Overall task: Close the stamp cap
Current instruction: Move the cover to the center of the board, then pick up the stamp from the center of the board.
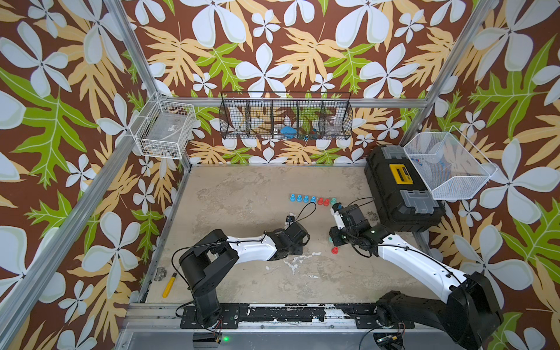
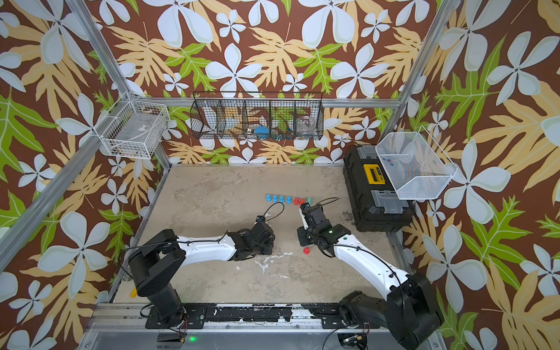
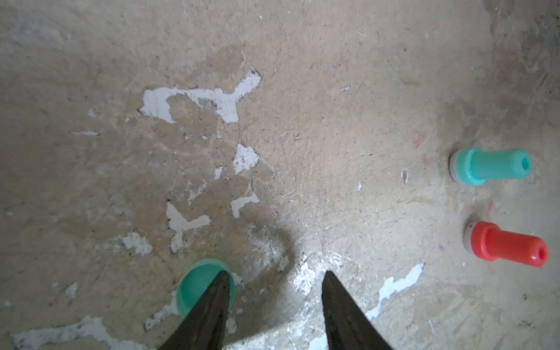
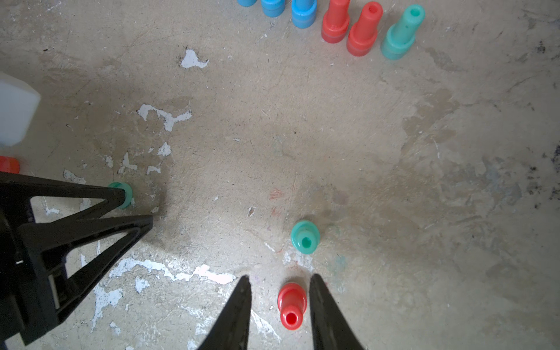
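Peeling beige tabletop (image 3: 333, 121) is filling both wrist views. Left gripper (image 3: 275, 274) is hanging with its jaws spread and nothing between them, one fingertip sitting over the rim of the green cap (image 3: 200, 285), which is lying hollow side up, left of the green stamp (image 3: 491, 166). Right gripper (image 4: 281, 276) is hovering well above the table, the red stamp (image 4: 291, 306) in view between its open jaws, gaps showing on both sides. Seven more stamps (image 1: 313, 199) are standing in a row farther back.

Row of stamps (image 1: 313, 199) stands on table (image 1: 242, 197) twd rear centre, toolbox (image 1: 391, 197) to its right at the rear corner. Nearer front — loose stamp (image 4: 305, 238), second stamp (image 4: 291, 306) just before it, cap (image 3: 206, 285) to their left. Screwdriver (image 1: 169, 285) in front-left corner.
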Robot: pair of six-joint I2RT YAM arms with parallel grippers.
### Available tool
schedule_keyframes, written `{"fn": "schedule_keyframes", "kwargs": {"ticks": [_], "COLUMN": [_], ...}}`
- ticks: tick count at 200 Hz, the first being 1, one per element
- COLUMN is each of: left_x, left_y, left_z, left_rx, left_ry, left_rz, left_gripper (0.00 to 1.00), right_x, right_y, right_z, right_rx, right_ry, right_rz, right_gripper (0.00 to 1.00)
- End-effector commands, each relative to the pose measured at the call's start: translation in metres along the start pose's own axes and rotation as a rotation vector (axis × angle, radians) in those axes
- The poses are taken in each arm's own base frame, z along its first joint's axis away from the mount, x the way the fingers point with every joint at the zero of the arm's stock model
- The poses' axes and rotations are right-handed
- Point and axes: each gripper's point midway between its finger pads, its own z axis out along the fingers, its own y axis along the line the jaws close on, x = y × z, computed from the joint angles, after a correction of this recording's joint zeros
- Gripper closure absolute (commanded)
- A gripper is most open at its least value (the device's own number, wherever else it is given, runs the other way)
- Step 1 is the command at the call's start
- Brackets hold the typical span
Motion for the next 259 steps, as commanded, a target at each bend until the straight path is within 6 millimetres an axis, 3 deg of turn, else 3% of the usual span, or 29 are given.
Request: {"fn": "schedule_keyframes", "kwargs": {"ticks": [1, 66, 90, 125, 187, 221, 237, 259], "left_x": [-0.005, -0.016, -0.027, -0.048, -0.081, -0.090, -0.087, -0.076], "left_y": [-0.002, -0.004, -0.004, 0.002, 0.069, 0.095, 0.112, 0.129], "left_z": [-0.003, -0.021, -0.042, -0.091, -0.172, -0.217, -0.227, -0.226], "left_rx": [-0.011, -0.004, 0.013, 0.031, 0.006, -0.029, -0.071, -0.107], "left_ry": [-0.012, -0.048, -0.096, -0.204, -0.385, -0.516, -0.552, -0.553], "left_rz": [0.003, 0.013, 0.017, 0.039, -0.025, 0.000, 0.002, 0.004], "left_gripper": [0.48, 0.49, 0.49, 0.49, 0.49, 0.48, 0.47, 0.47], "right_x": [0.000, 0.003, 0.007, 0.011, 0.014, 0.018, 0.018, 0.021], "right_y": [-0.002, -0.005, -0.006, -0.011, -0.021, -0.023, -0.024, -0.024], "right_z": [0.000, 0.003, 0.008, 0.015, 0.029, 0.036, 0.038, 0.043], "right_rx": [0.010, 0.030, 0.037, 0.076, 0.153, 0.168, 0.175, 0.176], "right_ry": [-0.001, 0.009, 0.029, 0.052, 0.117, 0.140, 0.144, 0.164], "right_rz": [0.001, 0.001, -0.001, -0.011, -0.046, -0.049, -0.050, -0.056], "right_gripper": [0.65, 0.66, 0.65, 0.65, 0.64, 0.64, 0.64, 0.65]}}
